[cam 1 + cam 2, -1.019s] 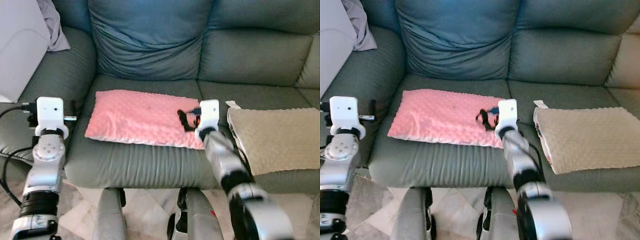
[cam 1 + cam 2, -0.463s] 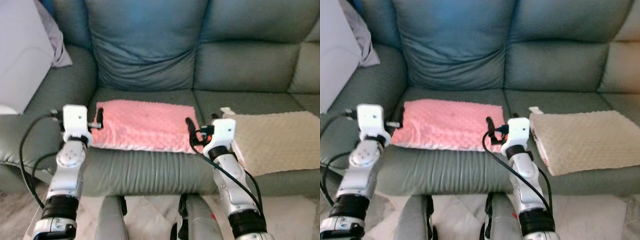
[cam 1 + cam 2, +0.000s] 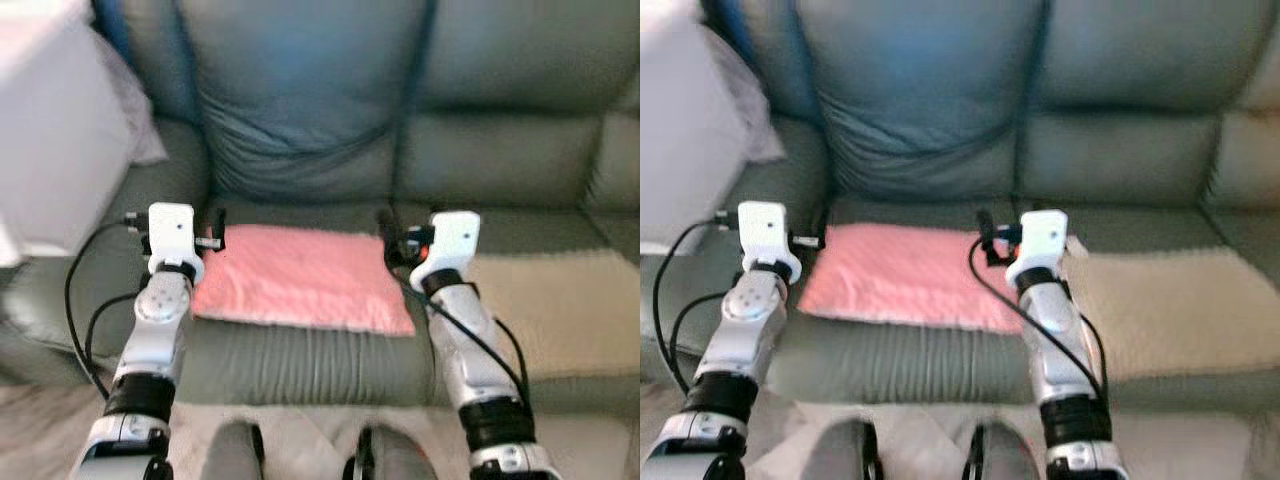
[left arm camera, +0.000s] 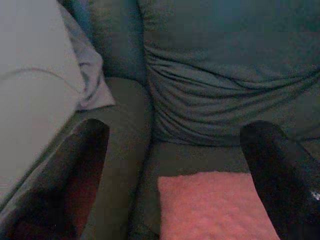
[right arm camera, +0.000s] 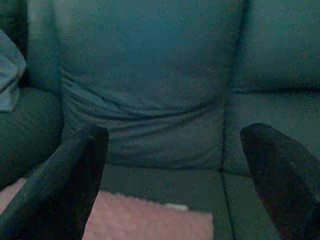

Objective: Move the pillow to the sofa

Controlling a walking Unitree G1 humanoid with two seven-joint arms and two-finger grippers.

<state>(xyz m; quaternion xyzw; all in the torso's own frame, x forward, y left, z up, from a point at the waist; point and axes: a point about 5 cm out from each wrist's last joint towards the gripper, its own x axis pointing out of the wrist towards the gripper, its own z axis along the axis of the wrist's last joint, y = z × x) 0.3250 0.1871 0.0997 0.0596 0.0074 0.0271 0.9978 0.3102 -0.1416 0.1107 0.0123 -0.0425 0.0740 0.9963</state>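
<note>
A: Pillow (image 3: 300, 288) — where is it, and how does it lie?

B: Flat on the sofa (image 3: 300, 130) seat, just in front of the back cushion (image 3: 920, 110). It's pink, and its long axis runs side to side, along the seat's front edge.

A: And the arms?

B: Both are raised with forearms reaching forward, wrists above seat height. The left end effector (image 3: 215, 232) sits at the pillow's left end, the right end effector (image 3: 392, 240) at its right end, so the pillow lies between them.

A: Are they gripping it?

B: No. In the wrist views each pair of black fingers (image 4: 85, 165) is spread wide with nothing between them. The left wrist looks past the pillow's near corner toward the back cushion; the right wrist shows fingers (image 5: 75, 180) apart over the pillow's far edge.

A: Anything else on the sofa?

B: A beige pillow (image 3: 1160, 305) on the next seat, right of the pink one, and pale cloth (image 4: 90, 85) on the left armrest.
</note>
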